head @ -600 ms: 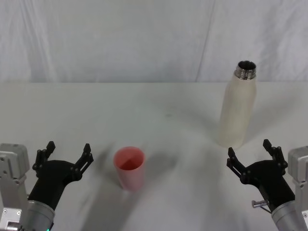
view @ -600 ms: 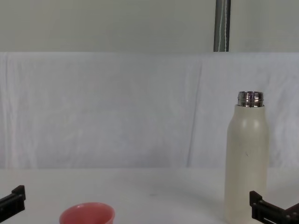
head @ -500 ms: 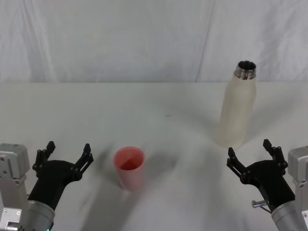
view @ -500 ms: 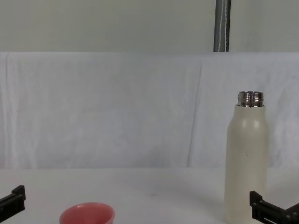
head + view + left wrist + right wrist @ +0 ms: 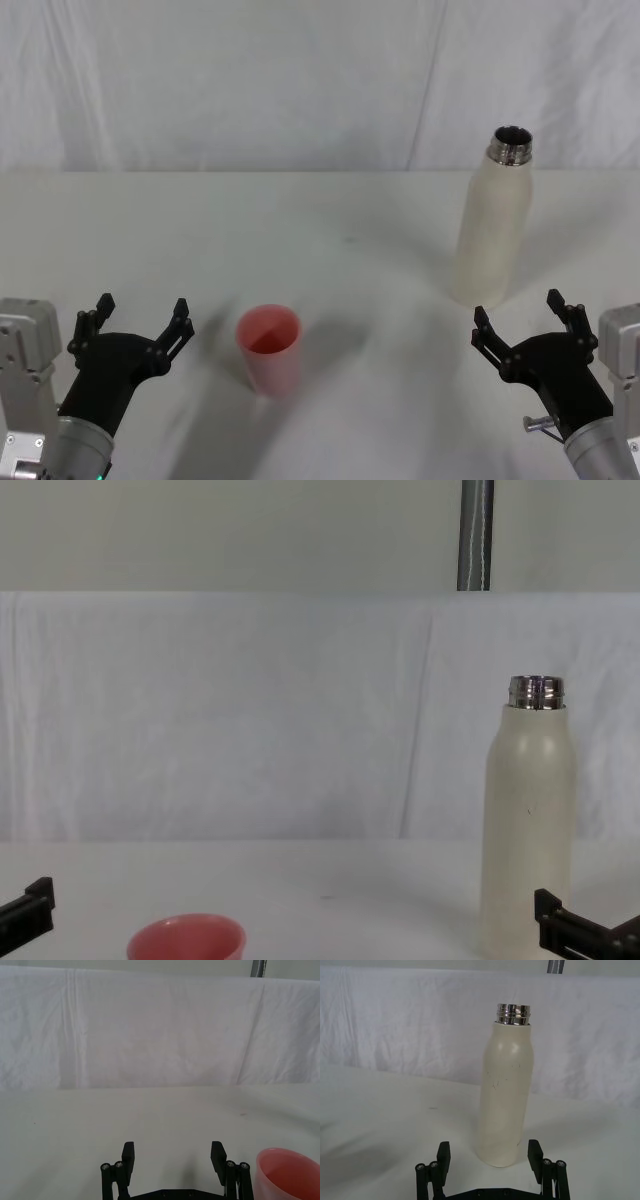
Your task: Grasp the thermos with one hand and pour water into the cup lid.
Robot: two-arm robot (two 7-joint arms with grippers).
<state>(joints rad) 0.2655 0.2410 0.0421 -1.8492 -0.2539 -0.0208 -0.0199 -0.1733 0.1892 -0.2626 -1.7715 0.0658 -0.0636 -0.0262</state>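
While the thermos (image 5: 495, 222) stands upright on the white surface (image 5: 320, 230) toward the right and farther back, its cap is off and the shiny threaded steel neck is open at the top, a dark mouth showing from above; what's inside, I cannot tell. The cup lid (image 5: 268, 348) sits upright well apart from it, nearer the robot and left of centre, mouth up, and its pink interior looks empty as far as the head view lets us see in. The right hand (image 5: 526, 319) hovers low just in front of the thermos, fingers spread wide, gripping nothing, and in the right wrist view the bottle's base sits framed between the two fingertips without touching them. The left hand (image 5: 141, 320) rests off to the left just beside the cup lid, fingers equally wide apart and holding nothing.
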